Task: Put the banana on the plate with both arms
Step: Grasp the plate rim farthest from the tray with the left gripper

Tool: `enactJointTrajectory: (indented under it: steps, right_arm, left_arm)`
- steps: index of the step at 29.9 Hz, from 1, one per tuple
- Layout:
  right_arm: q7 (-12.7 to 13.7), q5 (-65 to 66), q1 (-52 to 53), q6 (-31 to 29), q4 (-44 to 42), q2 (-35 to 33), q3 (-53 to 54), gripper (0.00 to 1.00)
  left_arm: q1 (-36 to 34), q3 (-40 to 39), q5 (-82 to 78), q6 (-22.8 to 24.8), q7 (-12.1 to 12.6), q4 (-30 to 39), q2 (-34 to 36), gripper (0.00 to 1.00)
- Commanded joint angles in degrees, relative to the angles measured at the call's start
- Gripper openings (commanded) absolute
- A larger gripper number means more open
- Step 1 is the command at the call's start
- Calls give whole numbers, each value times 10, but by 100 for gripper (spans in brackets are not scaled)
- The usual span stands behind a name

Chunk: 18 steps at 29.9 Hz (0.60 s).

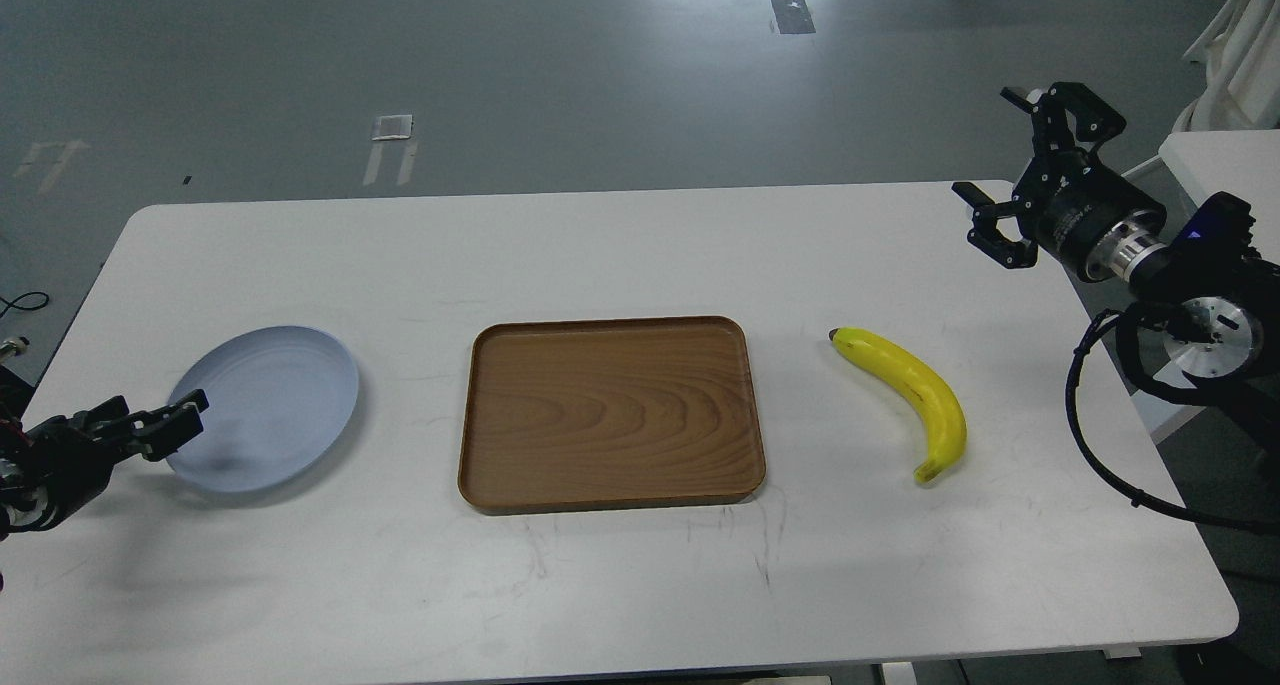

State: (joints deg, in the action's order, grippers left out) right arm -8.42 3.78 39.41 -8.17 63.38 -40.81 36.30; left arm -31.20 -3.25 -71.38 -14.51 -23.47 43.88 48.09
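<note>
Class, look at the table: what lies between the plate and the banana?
In the head view, a brown wooden tray sits between the plate and the banana, with bare white table on either side of it.

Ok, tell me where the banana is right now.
In the head view the banana lies on the right part of the white table, just right of the wooden tray, untouched by either claw.

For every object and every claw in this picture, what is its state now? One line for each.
Curved yellow banana: lying on the white table, right of the tray, not gripped.
Round pale blue plate: empty, its near-left rim at the left claw.
Brown wooden rectangular tray: empty, flat.
Left claw: at the plate rim; open or shut unclear.
Right claw: open, raised, holding nothing.
</note>
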Motion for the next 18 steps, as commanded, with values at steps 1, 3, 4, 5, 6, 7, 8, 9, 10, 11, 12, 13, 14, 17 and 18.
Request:
enactJointTrajectory:
  steps: [1, 3, 4, 5, 6, 7, 8, 9, 10, 11, 12, 13, 14, 17, 18]
  right_arm:
    - [0, 0, 0, 0, 0, -4, 1, 100]
    - [0, 0, 0, 0, 0, -7, 1, 100]
    - [0, 0, 0, 0, -1, -8, 1, 100]
    - [0, 0, 0, 0, 0, -9, 1, 100]
    - [-1, 0, 0, 0, -1, -10, 1, 100]
    - [-1, 0, 0, 0, 0, -10, 1, 100]
    - [-1, 0, 0, 0, 0, -10, 1, 100]
    - [-2, 0, 0, 0, -1, -10, 1, 100]
    - [-1, 0, 0, 0, 0, -10, 1, 100]
    - [-2, 0, 0, 0, -1, -10, 1, 100]
    - [-2, 0, 0, 0, -1, -10, 1, 100]
    - [-2, 0, 0, 0, -1, -10, 1, 100]
    - [-2, 0, 0, 0, 0, -10, 1, 100]
    - [-2, 0, -1, 0, 0, -10, 1, 100]
    - [-2, 0, 0, 0, 0, -10, 1, 100]
  left_arm:
    - [0, 0, 2, 3, 0, -18, -9, 95]
    - [1, 0, 2, 4, 0, -20, -14, 89]
    - [1, 0, 2, 4, 0, -21, -14, 86]
    - [1, 0, 2, 9, 1, -26, -16, 83]
    - [2, 0, 2, 11, 0, -29, -17, 81]
    - [1, 0, 2, 16, 0, -39, -18, 77]
    - [1, 0, 2, 21, 0, -46, -18, 71]
    - [1, 0, 2, 22, 0, -48, -18, 68]
    - [1, 0, 2, 24, 0, -49, -18, 64]
    - [1, 0, 2, 27, 0, -49, -18, 60]
    - [1, 0, 2, 29, 0, -49, -17, 58]
    - [0, 0, 3, 33, 0, -49, -17, 57]
    - [0, 0, 4, 33, 0, -49, -17, 57]
    - [0, 0, 5, 33, 0, -49, -17, 50]
    - [0, -1, 5, 33, 0, -49, -16, 49]
